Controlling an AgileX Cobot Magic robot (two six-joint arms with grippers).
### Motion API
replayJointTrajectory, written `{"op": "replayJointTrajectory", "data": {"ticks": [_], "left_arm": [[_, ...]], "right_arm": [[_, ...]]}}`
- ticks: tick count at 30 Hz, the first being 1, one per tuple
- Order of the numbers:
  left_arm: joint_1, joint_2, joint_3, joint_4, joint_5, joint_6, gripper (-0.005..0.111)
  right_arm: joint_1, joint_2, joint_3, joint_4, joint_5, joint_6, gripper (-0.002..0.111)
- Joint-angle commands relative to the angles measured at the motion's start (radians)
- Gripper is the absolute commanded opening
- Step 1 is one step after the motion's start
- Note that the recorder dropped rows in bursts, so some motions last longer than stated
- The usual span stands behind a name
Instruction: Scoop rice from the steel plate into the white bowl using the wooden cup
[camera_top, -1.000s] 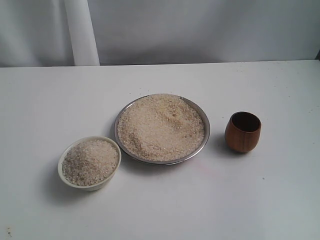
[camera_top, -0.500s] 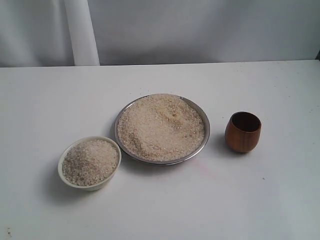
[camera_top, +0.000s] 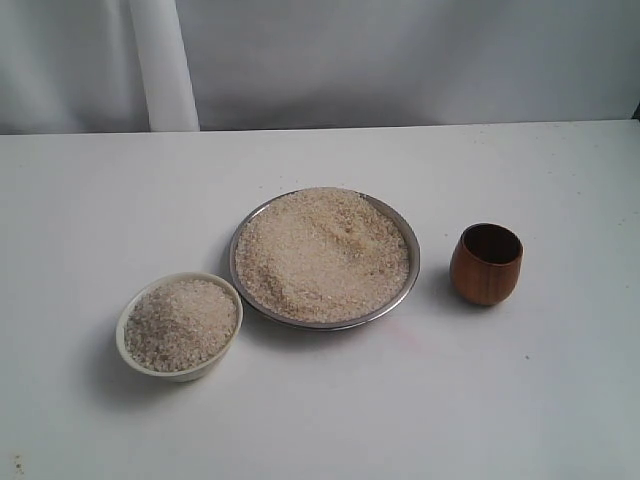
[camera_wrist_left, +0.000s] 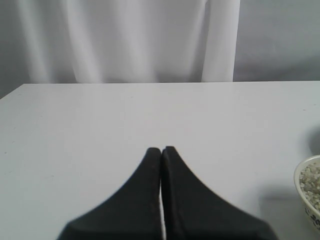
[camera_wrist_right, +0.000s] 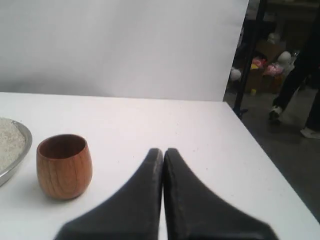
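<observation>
The small, barrel-shaped, reddish-brown wooden cup (camera_top: 486, 263) stands upright and empty on the white table (camera_top: 420, 400), just beside the wide, shallow, shiny steel plate (camera_top: 413, 268) and not touching it. The loose, pale beige rice (camera_top: 322, 252) lies heaped across the plate almost to its thin rim; the small, thick-rimmed cream-white bowl (camera_top: 178, 373) sits near the plate's other side, towards the front, and already holds a mound of grains up to its rim. The black right gripper (camera_wrist_right: 163, 151) hangs near the cup with its jaws pressed together and nothing between them; the black left gripper (camera_wrist_left: 161, 150) is likewise closed and empty, with the bowl's edge just showing at the side of its view.

The risks, as I judge them, are these. The right gripper's jaws must part before they reach the cup, or the closed tips will knock it over or push it against the plate; the cup's smooth, curved wall may slip or twist in a pinch, so an off-centre grip could tip it. The plate is shallow, so a scoop driven hard may slide it or shove grains over the rim onto the table; the bowl looks full, so whatever is poured in is likely to run over its rim; a cup carried tilted across the gap would trail rice.
</observation>
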Motion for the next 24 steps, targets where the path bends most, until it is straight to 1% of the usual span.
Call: {"op": "replayJointTrajectory", "data": {"ticks": [1,8,24], "left_arm": [[-0.003,-0.003,0.002,0.0,-0.006,-0.004,0.0],[-0.003,-0.003,0.002,0.0,-0.006,-0.004,0.0],[-0.003,-0.003,0.002,0.0,-0.006,-0.004,0.0]], "right_arm": [[-0.008,-0.004,0.023,0.006,0.008,0.016,0.0],[-0.008,-0.004,0.023,0.025,0.104,0.023,0.0],[-0.006,-0.004,0.023,0.027,0.104,0.023,0.0]]}}
